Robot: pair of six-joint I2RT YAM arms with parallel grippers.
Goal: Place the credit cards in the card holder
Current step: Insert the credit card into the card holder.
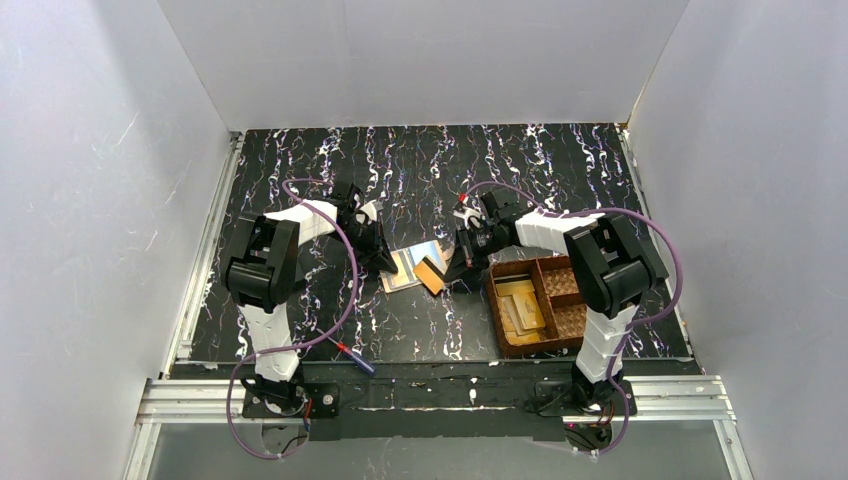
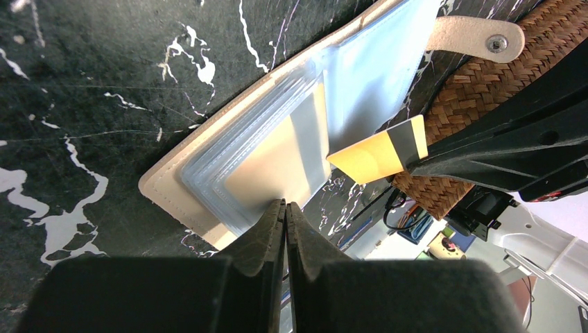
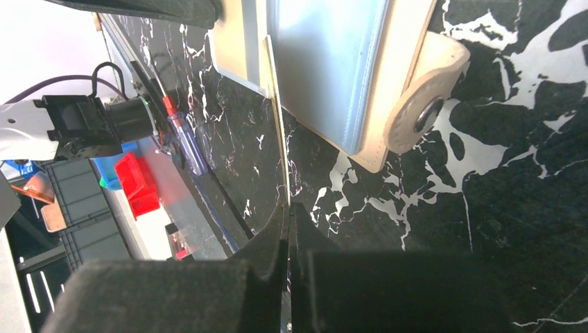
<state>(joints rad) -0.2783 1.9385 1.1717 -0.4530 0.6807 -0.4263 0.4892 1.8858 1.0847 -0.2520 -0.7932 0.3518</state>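
Note:
The card holder lies open on the dark marbled table, showing a cream lining and clear sleeves; a tan card with a grey band sits in one sleeve. My left gripper is shut, its tips at the sleeve stack's near edge; whether a sleeve is pinched I cannot tell. My right gripper is shut on a gold credit card with a dark band, held at the holder's right edge. In the right wrist view the card is edge-on, running from my jaws to the holder.
A brown woven divided basket stands right of the holder, with more cards in its left compartment. A blue-and-red screwdriver lies near the front edge. The holder's snap tab sticks out toward the basket.

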